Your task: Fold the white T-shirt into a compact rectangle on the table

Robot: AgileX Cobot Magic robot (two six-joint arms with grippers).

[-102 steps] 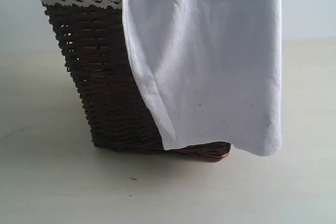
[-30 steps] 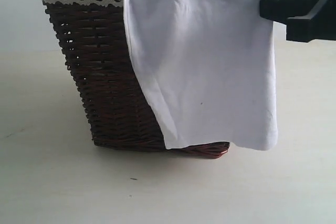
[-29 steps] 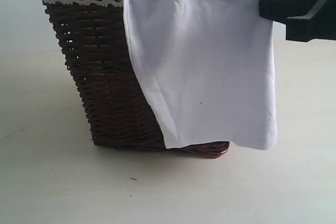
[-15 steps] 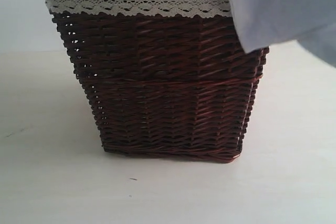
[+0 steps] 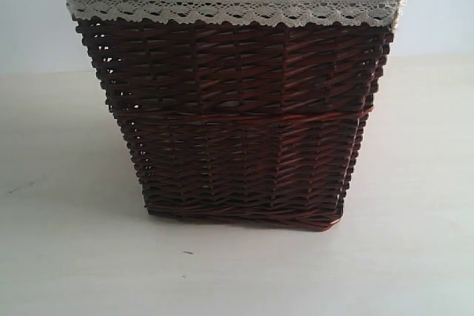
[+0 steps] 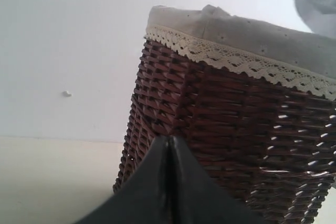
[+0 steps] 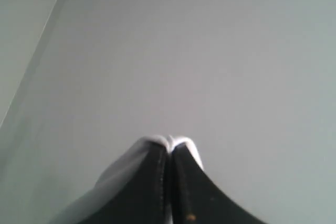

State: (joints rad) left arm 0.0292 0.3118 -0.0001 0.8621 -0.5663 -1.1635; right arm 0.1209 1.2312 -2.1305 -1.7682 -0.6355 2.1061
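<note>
My right gripper is shut, and a thin fold of the white T-shirt is pinched between its tips and drapes down one finger, against a blank pale wall. In the left wrist view a pale corner of cloth, apparently the same shirt, hangs above the basket's far rim. My left gripper is shut on nothing, its tips clear of the wicker side of the basket. In the exterior view neither the shirt nor either gripper shows; only the table and the basket appear.
A dark brown wicker basket with a grey, lace-trimmed liner stands mid-table and fills most of the exterior view. Beige table surface lies in front of it and to both sides. A pale wall is behind.
The shirt that hung over the basket's front has been pulled up and to the right, out of the exterior view. The right gripper left that view with it. The basket's front now shows whole.
</note>
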